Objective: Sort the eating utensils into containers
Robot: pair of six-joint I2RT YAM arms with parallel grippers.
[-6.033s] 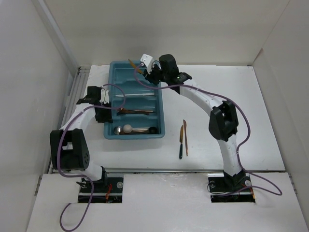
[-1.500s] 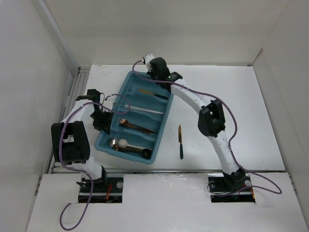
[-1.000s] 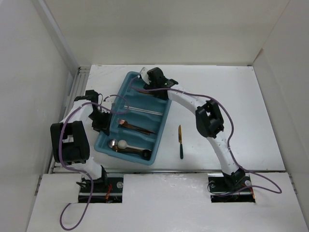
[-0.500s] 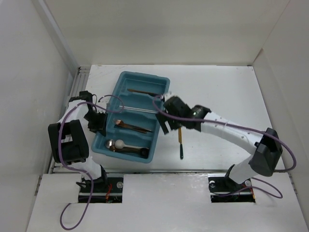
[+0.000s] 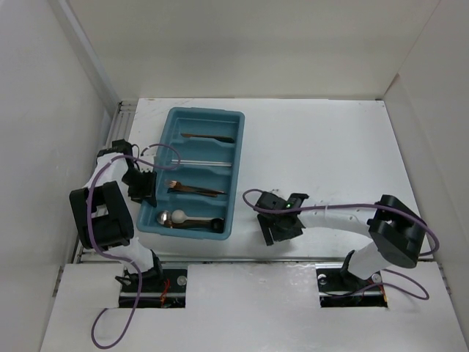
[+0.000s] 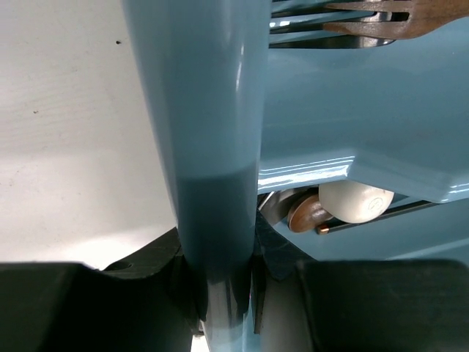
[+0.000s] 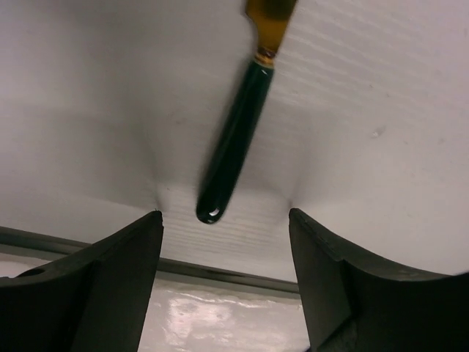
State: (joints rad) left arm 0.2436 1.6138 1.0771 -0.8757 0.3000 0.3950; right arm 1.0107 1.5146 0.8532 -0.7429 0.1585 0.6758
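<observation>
Teal plastic fills my left wrist view. My left gripper (image 6: 218, 293) is pinched narrow on the tray (image 6: 212, 110) at its left rim. One finger (image 6: 88, 308) is outside on the table side and the other (image 6: 381, 301) is inside the wall. Just past the rim, in the nearest compartment, a white spoon (image 6: 355, 202) lies touching a copper spoon (image 6: 308, 213), with a silvery bowl half hidden behind them. One compartment on, the tines of a fork (image 6: 374, 18) show at the frame's edge.

From above, the tray sits on the left half of the table (image 5: 330, 147). Its far compartment holds a copper knife (image 5: 209, 137), and the next holds two thin silver sticks (image 5: 205, 163).

My right gripper (image 7: 226, 227) hangs low near the table's front edge, fingers spread wide and gripping nothing. A knife (image 7: 233, 139) with a dark green handle and gold blade lies flat on the table, right of the tray and apart from it. The butt of its handle points into the gap between my fingers, and neither one touches it.
</observation>
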